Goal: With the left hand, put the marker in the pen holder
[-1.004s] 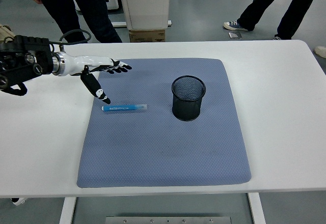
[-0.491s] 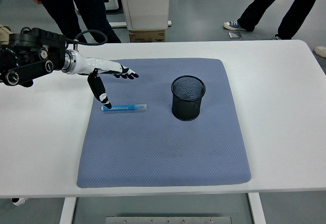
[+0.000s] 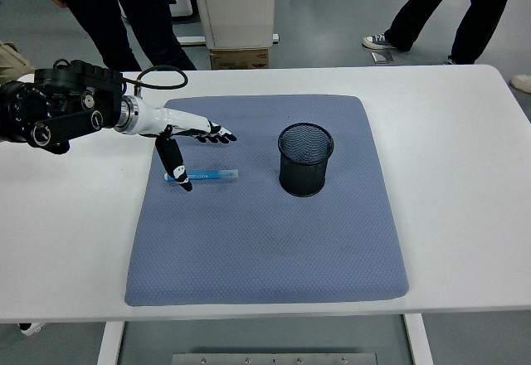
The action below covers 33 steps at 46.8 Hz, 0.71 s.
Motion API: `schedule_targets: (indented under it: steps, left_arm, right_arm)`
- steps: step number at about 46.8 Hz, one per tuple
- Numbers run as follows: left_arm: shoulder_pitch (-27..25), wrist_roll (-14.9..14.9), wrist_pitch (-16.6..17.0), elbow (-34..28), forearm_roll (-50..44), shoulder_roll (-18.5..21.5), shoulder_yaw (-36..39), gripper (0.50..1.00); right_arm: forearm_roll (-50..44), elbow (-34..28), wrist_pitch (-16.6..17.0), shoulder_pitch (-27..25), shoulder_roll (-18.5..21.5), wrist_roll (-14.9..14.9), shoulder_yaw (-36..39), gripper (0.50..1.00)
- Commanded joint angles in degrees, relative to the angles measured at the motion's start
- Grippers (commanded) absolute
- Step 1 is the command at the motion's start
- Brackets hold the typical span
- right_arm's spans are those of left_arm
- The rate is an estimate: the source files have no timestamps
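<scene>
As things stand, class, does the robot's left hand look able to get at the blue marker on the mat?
Probably yes. The left hand is open over the marker, its thumb hanging down at the marker's left end. Nothing lies between them, and the pen holder stands well to the right, out of the way.

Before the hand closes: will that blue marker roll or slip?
Probably rolls if nudged: the marker looks slim and round, lying flat. The textured mat likely damps that. It seems rigid and light; the left hand is open over it.
</scene>
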Motion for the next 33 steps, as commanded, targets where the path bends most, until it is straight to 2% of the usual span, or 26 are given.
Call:
schedule_targets:
  steps: [1, 11, 33]
  left_arm:
    - [-0.14, 0.01, 0.02, 0.03, 2.13, 0.0, 0.52, 1.0]
    - [-0.67, 0.01, 0.02, 0.12, 6.88, -0.09, 0.52, 1.0]
    - [-1.02, 0.19, -0.07, 0.3, 9.69, -4.04, 0.35, 1.0]
  right_arm:
    - [0.0, 0.0, 0.07, 0.0, 0.0, 0.0, 0.0, 1.0]
    - [0.0, 0.0, -0.01, 0.0, 0.0, 0.0, 0.0, 1.0]
    - [0.0, 0.0, 0.07, 0.0, 0.0, 0.0, 0.0, 1.0]
